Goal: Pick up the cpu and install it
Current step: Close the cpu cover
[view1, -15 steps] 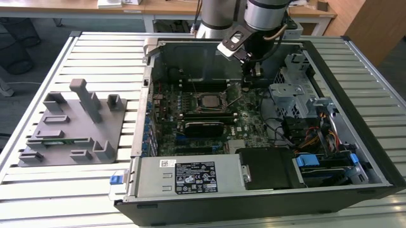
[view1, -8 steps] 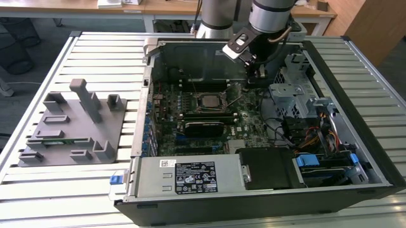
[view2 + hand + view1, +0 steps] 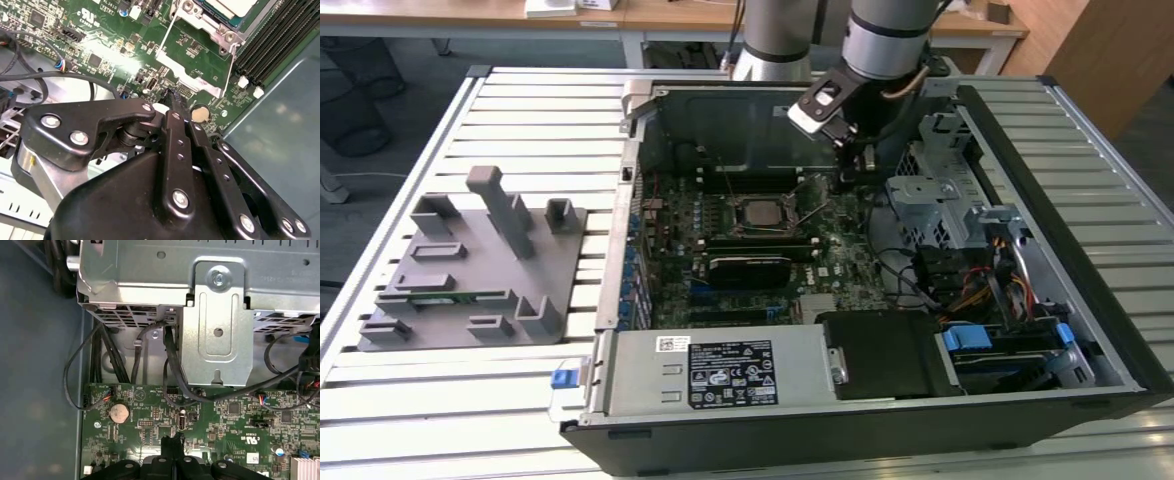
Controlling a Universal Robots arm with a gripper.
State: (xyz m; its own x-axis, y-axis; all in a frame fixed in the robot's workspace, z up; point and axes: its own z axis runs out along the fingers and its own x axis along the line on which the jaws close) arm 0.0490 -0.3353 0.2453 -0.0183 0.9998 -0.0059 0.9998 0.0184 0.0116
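Observation:
The cpu [image 3: 231,6], a pale silver square, lies in the socket frame [image 3: 761,212] on the green motherboard [image 3: 847,275] inside the open computer case. In the exterior view my gripper [image 3: 850,180] hangs inside the case, just to the view's right of the socket and low over the board. Both wrist views show the black fingers pressed together, and I see nothing held between them. The gripper [image 3: 172,95] tips point at the board beside the socket's thin wire lever [image 3: 229,70], near a coin battery [image 3: 119,412]. In the first wrist view the gripper [image 3: 172,441] is over the board by a small metal port.
A grey plastic fixture [image 3: 467,270] holding a green memory stick [image 3: 447,297] lies on the slatted table [image 3: 480,400] at the exterior view's left. A metal drive cage [image 3: 215,330] and loose black cables [image 3: 172,385] crowd the board beside the gripper. A power supply [image 3: 720,370] sits at the front.

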